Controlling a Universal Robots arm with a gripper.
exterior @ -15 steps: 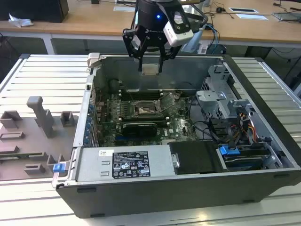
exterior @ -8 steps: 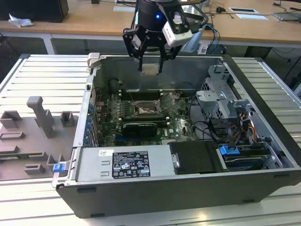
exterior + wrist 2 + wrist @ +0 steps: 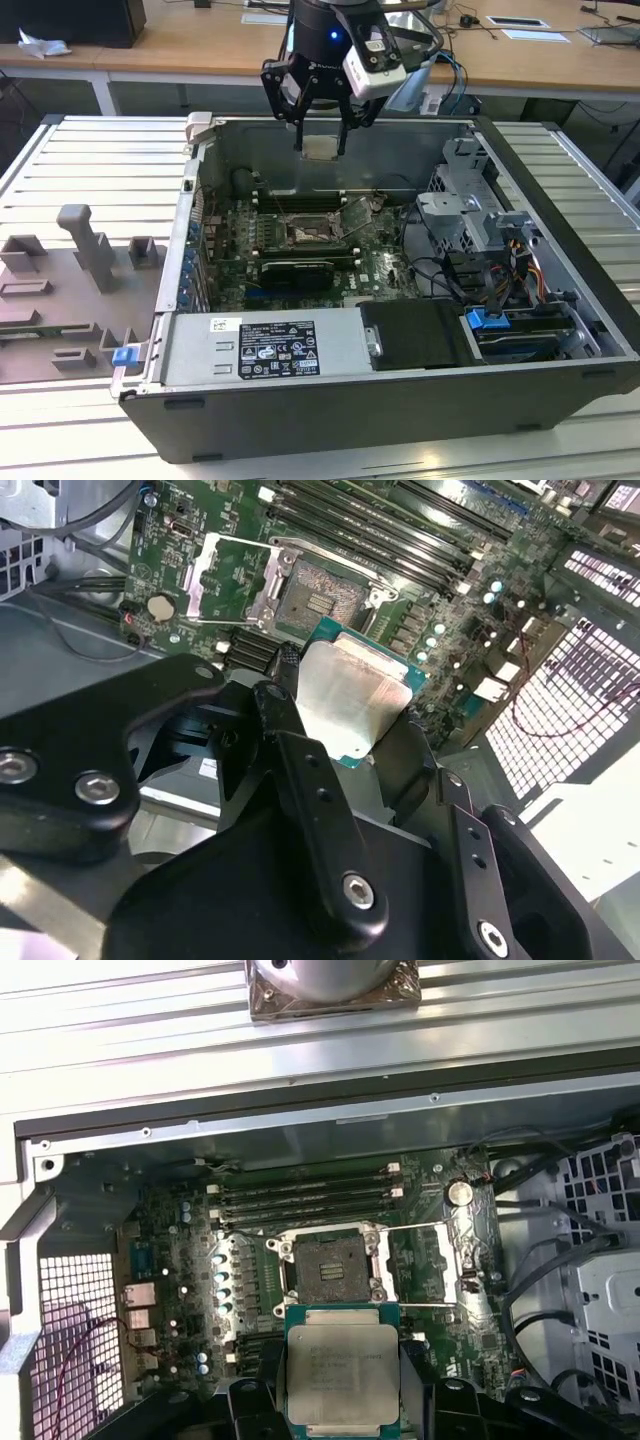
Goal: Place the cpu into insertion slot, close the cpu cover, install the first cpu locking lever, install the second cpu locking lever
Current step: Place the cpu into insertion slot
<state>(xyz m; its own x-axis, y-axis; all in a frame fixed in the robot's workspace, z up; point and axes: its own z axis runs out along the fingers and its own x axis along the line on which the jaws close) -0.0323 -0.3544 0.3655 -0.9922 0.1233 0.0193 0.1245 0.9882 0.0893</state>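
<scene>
My gripper (image 3: 320, 148) hangs above the open computer case (image 3: 200, 250), near its far wall, shut on the cpu (image 3: 320, 149). The chip is a flat square with a pale metal top, pinched at two opposite edges in both wrist views (image 3: 350, 695) (image 3: 340, 1375). Below it on the green board lies the insertion slot (image 3: 303, 235) (image 3: 320, 590) (image 3: 325, 1265), a dark square recess with nothing in it. The cpu cover (image 3: 228, 580) (image 3: 425, 1260), a silvery frame with a window, is swung open beside the socket. The chip is well above the socket and not touching it.
Long memory slots (image 3: 300, 195) run just beyond the socket, and a black expansion card (image 3: 297, 272) lies on its near side. A drive cage (image 3: 470, 190) and cables (image 3: 450, 270) crowd the exterior view's right. Grey fixtures (image 3: 90, 250) stand outside the case on the left.
</scene>
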